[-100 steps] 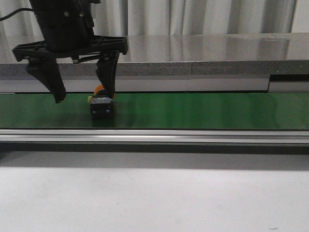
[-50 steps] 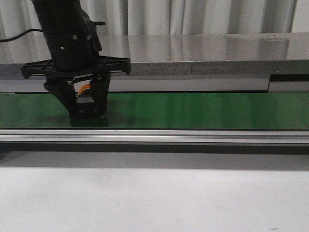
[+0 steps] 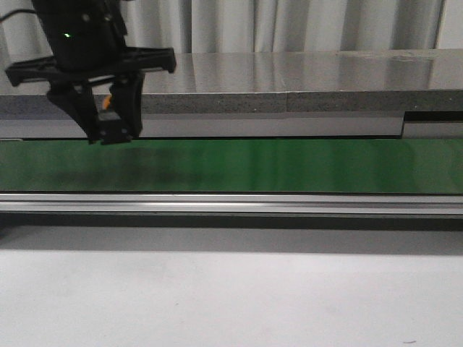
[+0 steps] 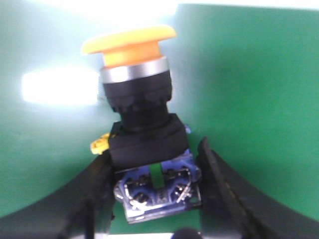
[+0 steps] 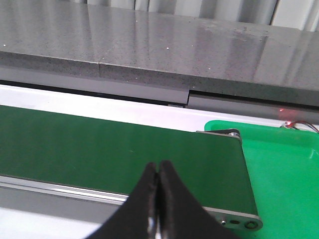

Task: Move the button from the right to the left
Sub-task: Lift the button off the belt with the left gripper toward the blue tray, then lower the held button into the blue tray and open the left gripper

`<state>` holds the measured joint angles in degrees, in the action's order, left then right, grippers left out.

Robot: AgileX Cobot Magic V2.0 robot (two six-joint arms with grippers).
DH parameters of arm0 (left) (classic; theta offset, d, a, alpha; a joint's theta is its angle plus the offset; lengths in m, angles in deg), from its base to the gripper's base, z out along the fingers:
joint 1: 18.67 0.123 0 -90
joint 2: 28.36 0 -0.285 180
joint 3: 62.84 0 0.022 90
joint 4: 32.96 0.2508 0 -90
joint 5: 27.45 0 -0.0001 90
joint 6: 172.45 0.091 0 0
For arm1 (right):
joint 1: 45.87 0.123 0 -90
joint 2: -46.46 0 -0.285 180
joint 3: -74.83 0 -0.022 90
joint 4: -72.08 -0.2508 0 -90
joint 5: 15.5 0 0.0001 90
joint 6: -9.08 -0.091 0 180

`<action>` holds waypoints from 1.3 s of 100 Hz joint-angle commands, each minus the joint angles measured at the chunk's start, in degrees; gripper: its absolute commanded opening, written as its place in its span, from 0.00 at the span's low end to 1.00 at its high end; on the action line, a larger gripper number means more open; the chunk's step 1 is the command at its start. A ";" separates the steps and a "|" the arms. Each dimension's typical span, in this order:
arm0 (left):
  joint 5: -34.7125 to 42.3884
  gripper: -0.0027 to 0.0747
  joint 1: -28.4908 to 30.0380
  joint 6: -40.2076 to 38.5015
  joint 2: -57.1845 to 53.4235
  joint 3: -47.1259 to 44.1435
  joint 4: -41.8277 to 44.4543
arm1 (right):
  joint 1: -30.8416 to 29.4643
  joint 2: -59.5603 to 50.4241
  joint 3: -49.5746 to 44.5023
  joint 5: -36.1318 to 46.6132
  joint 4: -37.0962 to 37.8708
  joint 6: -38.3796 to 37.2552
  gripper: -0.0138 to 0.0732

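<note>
The button [image 4: 142, 129] has a round yellow-orange head on a black neck and a dark blue block with a green mark. My left gripper [image 4: 154, 186] is shut on that blue block, one black finger on each side. In the front view the left gripper [image 3: 110, 131] hangs at the far left above the green belt [image 3: 289, 165], with the button [image 3: 109, 116] lifted clear between its fingers and only a sliver of orange showing. My right gripper [image 5: 158, 172] is shut with nothing in it, over the belt's near rail; it does not show in the front view.
A long green conveyor belt [image 5: 99, 144] runs across, edged by a silver rail [image 3: 231, 204]. Behind it lies a grey stone ledge [image 3: 304, 79]. A bright green tray [image 5: 284, 174] sits past the belt's end roller in the right wrist view.
The left gripper came down around the button, shut on it, then rose and shifted left with it. The button has left the belt.
</note>
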<state>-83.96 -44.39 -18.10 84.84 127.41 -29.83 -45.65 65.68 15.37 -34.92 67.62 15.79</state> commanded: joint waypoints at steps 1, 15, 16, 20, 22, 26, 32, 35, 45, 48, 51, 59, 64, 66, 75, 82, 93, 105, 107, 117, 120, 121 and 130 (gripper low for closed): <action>0.15 0.29 2.37 1.82 -5.40 1.79 0.43 | -0.12 0.50 1.52 5.21 -0.28 0.07 0.08; -1.16 0.29 8.65 7.94 -8.15 1.79 0.43 | -0.12 0.50 1.52 5.27 -0.28 0.07 0.08; -1.38 0.29 9.01 8.21 -8.26 1.79 0.43 | -0.12 0.50 1.52 5.27 -0.28 0.07 0.08; -2.10 0.29 10.85 9.78 -8.50 1.79 0.43 | -0.12 0.50 1.52 5.27 -0.28 0.07 0.08; -2.57 0.29 11.96 10.98 -8.69 1.79 0.43 | -0.12 0.50 1.52 5.27 -0.28 0.07 0.08; -3.45 0.29 14.22 13.55 -8.86 1.79 0.43 | -0.12 0.50 1.52 5.27 -0.28 0.07 0.08; -5.18 0.29 17.26 17.44 -8.86 1.79 0.43 | -0.12 0.50 1.52 5.38 -0.28 0.07 0.08; -5.95 0.29 18.79 18.62 -8.69 1.79 0.43 | -0.12 0.50 1.52 5.38 -0.28 0.07 0.08; -7.15 0.29 24.53 23.32 -8.72 1.79 -0.88 | -0.12 0.50 1.52 5.38 -0.28 0.07 0.08; -7.15 0.29 26.00 24.67 -8.72 1.79 -1.38 | -0.12 0.50 1.52 5.38 -0.28 0.07 0.08; -7.15 0.29 27.34 26.41 -8.64 1.79 -1.96 | -0.12 0.50 1.52 5.38 -0.28 0.07 0.08; -7.15 0.29 31.12 30.82 -8.19 1.79 -2.51 | -0.12 0.50 1.52 5.38 -0.28 0.07 0.08; -7.02 0.29 33.10 33.88 -7.75 1.79 -2.51 | -0.12 0.50 1.52 5.38 -0.28 0.07 0.08; -6.85 0.29 33.96 35.23 -7.49 1.79 -2.51 | -0.12 0.50 1.52 5.38 -0.28 0.07 0.08; -6.85 0.29 36.84 39.60 -6.31 1.57 -2.51 | -0.12 0.50 1.52 5.38 -0.28 0.07 0.08; -6.99 0.29 38.94 41.06 -5.06 1.57 -2.31 | -0.12 0.50 1.52 5.38 -0.28 0.07 0.08; -7.12 0.29 41.60 41.06 -2.27 1.57 -1.83 | -0.12 0.50 1.52 5.51 -0.28 0.07 0.08; -7.66 0.28 43.18 41.06 0.76 1.57 -1.83 | -0.12 0.50 1.52 5.51 -0.28 0.07 0.08; -7.66 0.28 43.41 41.06 1.11 1.57 -1.83 | -0.12 0.50 1.52 5.51 -0.28 0.07 0.08; -6.61 0.28 43.91 41.13 2.86 1.57 -0.50 | -0.12 0.50 1.52 5.51 -0.28 0.07 0.08; -5.79 0.28 43.91 41.18 3.15 1.57 0.10 | -0.12 0.50 1.52 5.51 -0.28 0.07 0.08; -5.62 0.28 43.91 41.50 3.17 1.57 0.13 | -0.12 0.50 1.52 5.51 -0.28 0.07 0.08; -4.28 0.28 43.99 42.04 4.32 1.57 1.97 | -0.12 0.50 1.52 5.51 -0.28 0.07 0.08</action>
<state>-90.36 -0.51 23.51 91.41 127.41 -29.19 -45.65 65.68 15.37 -34.41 67.62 15.79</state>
